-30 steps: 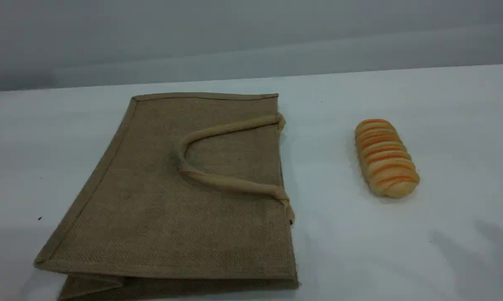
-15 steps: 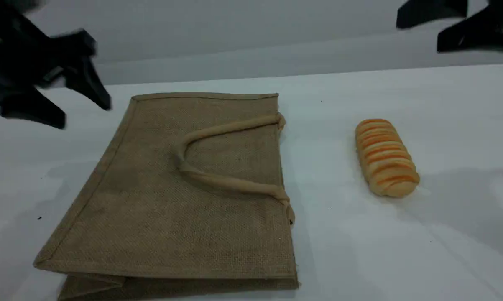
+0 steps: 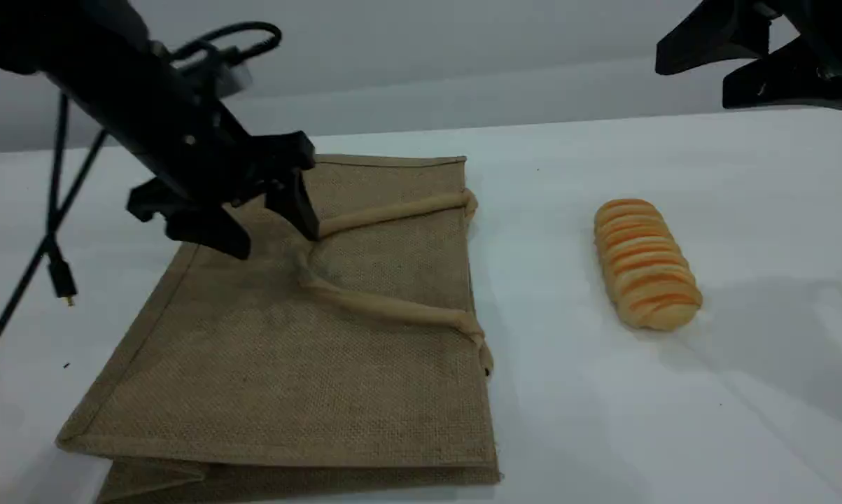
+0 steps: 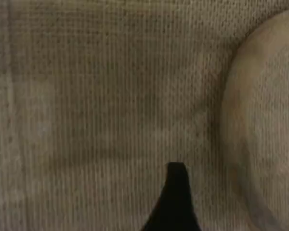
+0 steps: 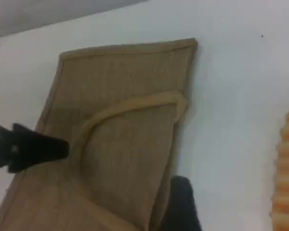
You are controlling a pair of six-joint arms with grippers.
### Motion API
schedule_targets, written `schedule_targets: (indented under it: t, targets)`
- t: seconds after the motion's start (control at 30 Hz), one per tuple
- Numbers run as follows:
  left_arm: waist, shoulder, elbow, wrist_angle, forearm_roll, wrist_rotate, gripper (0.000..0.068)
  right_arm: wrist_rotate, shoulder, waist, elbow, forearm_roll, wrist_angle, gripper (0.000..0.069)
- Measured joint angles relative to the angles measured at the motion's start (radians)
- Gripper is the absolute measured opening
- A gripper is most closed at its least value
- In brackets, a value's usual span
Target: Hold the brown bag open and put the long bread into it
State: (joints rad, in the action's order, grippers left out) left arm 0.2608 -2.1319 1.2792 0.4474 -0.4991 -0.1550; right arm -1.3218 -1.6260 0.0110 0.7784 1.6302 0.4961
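In the left half of the scene view, the brown bag (image 3: 309,364) is laid flat on the white table (image 3: 742,420). Its mouth edge is turned toward the frame's centre and its upper handle (image 3: 393,308) is folded back across the weave, so nothing can be slid in until that edge is raised. Right of centre, well apart from the bag, the long bread (image 3: 644,262) is left lying untouched on the table. Over the bag's upper left part, just beside the handle's bend, the left tool (image 3: 275,241) is held with its jaws spread wide and nothing between them, seemingly so that the handle can be taken. Whether the cloth is touched cannot be told. In the upper right corner the right tool (image 3: 697,84) is held high, its jaws likewise apart and nothing gripped, well away from the bread. Half a second earlier the left tool was seen blurred at the upper left edge, beyond the bag's corner. A full second earlier neither arm was in view. Bag and bread are unmoved.
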Motion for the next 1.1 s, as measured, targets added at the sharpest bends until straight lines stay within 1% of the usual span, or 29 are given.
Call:
schedule_targets:
  t: [0.07, 0.2, 0.4, 0.5, 0.6, 0.67, 0.77, 0.9, 1.0, 1.03, 1.1]
  targets:
    - [0.003, -0.024, 0.023, 0.001, 0.001, 0.016, 0.0559, -0.001, 0.0, 0.0, 0.0, 0.0, 0.002, 0.0489]
    - [0.014, -0.067, 0.047, 0.0, -0.002, 0.019, 0.0559, -0.009, 0.0, 0.0, 0.0, -0.001, 0.004, 0.0489]
    - [0.03, -0.114, 0.07, -0.023, -0.001, 0.047, 0.0556, -0.019, 0.0, 0.0, 0.0, 0.012, 0.004, 0.0489]
    - [0.033, -0.127, 0.07, -0.031, -0.001, 0.049, 0.0539, -0.024, 0.0, 0.0, 0.0, 0.012, 0.004, 0.0489]
    - [0.033, -0.13, 0.07, -0.033, 0.001, 0.08, 0.0508, -0.025, 0.0, 0.0, 0.0, 0.012, 0.004, 0.0489]
    - [0.033, -0.13, 0.07, -0.033, 0.001, 0.087, 0.0475, -0.025, 0.0, 0.0, 0.0, 0.012, 0.004, 0.0489]
    - [0.033, -0.13, 0.07, -0.029, 0.001, 0.095, 0.0402, -0.025, 0.0, 0.0, 0.0, 0.012, 0.004, 0.0489]
    - [0.033, -0.13, 0.07, -0.021, -0.003, 0.139, 0.0247, -0.026, 0.0, 0.0, 0.0, 0.012, 0.004, 0.0489]
    - [0.034, -0.122, 0.07, -0.019, -0.005, 0.143, 0.0124, -0.036, 0.0, 0.0, 0.0, 0.012, 0.004, 0.0489]
    - [0.034, -0.118, 0.07, -0.019, -0.005, 0.143, 0.0094, -0.041, 0.0, 0.0, 0.0, 0.012, 0.004, 0.0489]
    - [0.034, -0.109, 0.071, -0.019, -0.008, 0.143, 0.0083, -0.054, 0.0, 0.0, 0.0, 0.012, 0.004, 0.0489]
